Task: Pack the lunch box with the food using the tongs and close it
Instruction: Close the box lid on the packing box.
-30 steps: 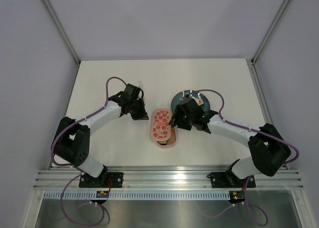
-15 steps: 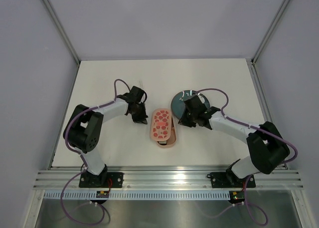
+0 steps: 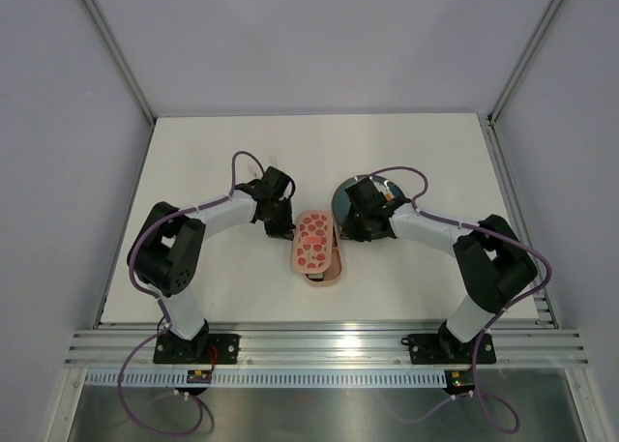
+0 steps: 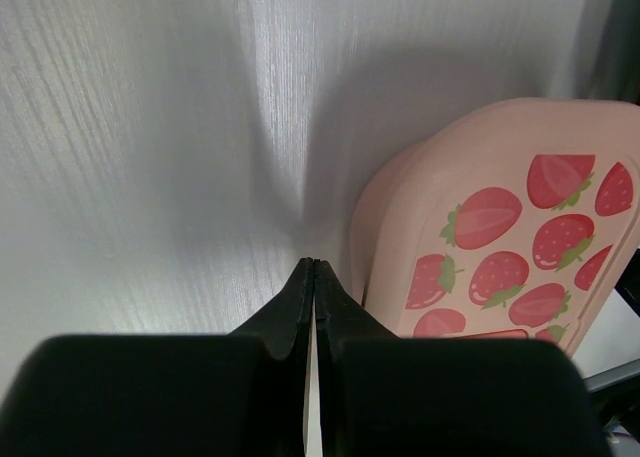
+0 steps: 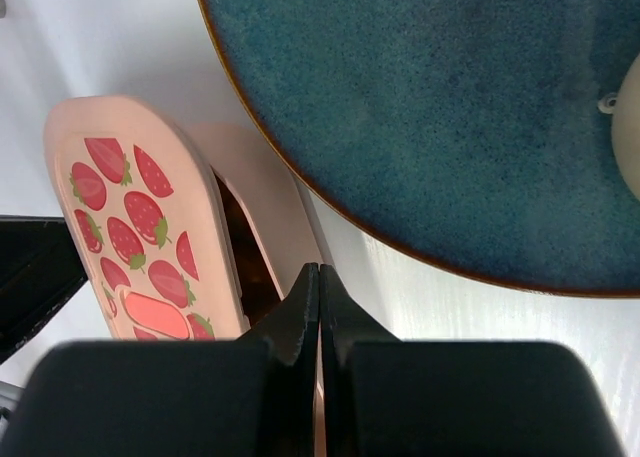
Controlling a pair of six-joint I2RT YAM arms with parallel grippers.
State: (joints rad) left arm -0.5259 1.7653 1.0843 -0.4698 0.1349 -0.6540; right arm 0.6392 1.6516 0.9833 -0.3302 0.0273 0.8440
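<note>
I am keeping my left jaws and my right jaws pressed together, pinching nothing. The left tips are hanging just beside the rounded side of the glossy pink, strawberry-printed lid (image 4: 500, 237) that faces the counter's left edge. The right tips are hanging between the lunch box (image 5: 270, 217) and the curved rim of the speckled teal plate (image 5: 450, 107). The lid is lying askew on the rounded salmon-pink lunch box, around the middle of the matte, finely grained white counter (image 4: 130, 127).

Both arms bend inward from their bases, elbows splayed outward. The left gripper (image 4: 313, 269) and the right gripper (image 5: 317, 272) angle downward, fingers pressed tight together, gripping nothing.
</note>
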